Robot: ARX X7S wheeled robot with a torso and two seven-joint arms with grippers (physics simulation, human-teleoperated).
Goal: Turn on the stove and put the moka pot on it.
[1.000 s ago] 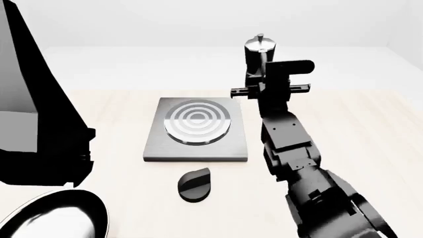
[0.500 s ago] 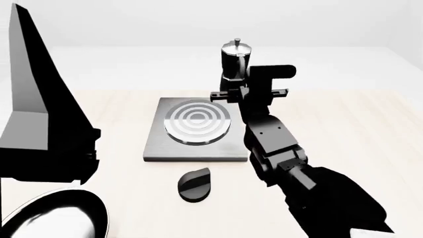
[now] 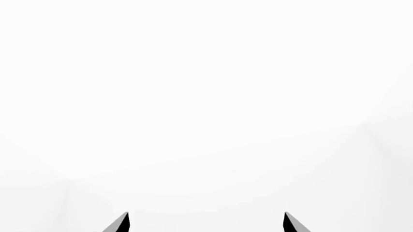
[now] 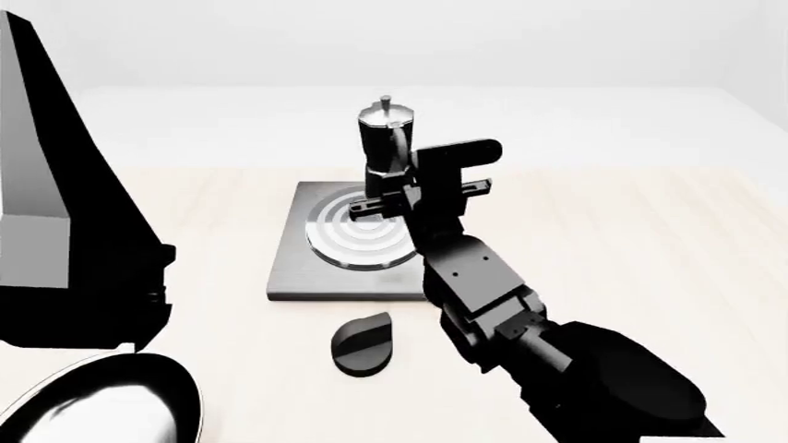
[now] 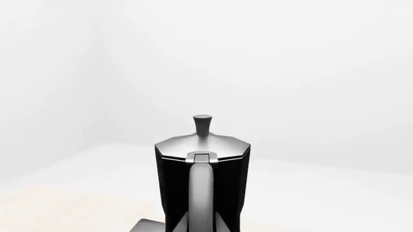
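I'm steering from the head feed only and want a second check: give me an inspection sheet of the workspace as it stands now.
Surface: light table, white wall behind.
Job's things: moka pot upright, held above the far side of the stove; whether it touches the burner cannot be told. Knob lies apart, in front of the stove.
Clutter: frying pan at near left.
Grippers: right gripper holds the pot from its handle side; left gripper open on blank white.
Cables: nothing seen.
Surroundings: nothing seen.

Upright moka pot (image 5: 202, 179), silver lid and top knob, handle facing the camera, pale backdrop behind
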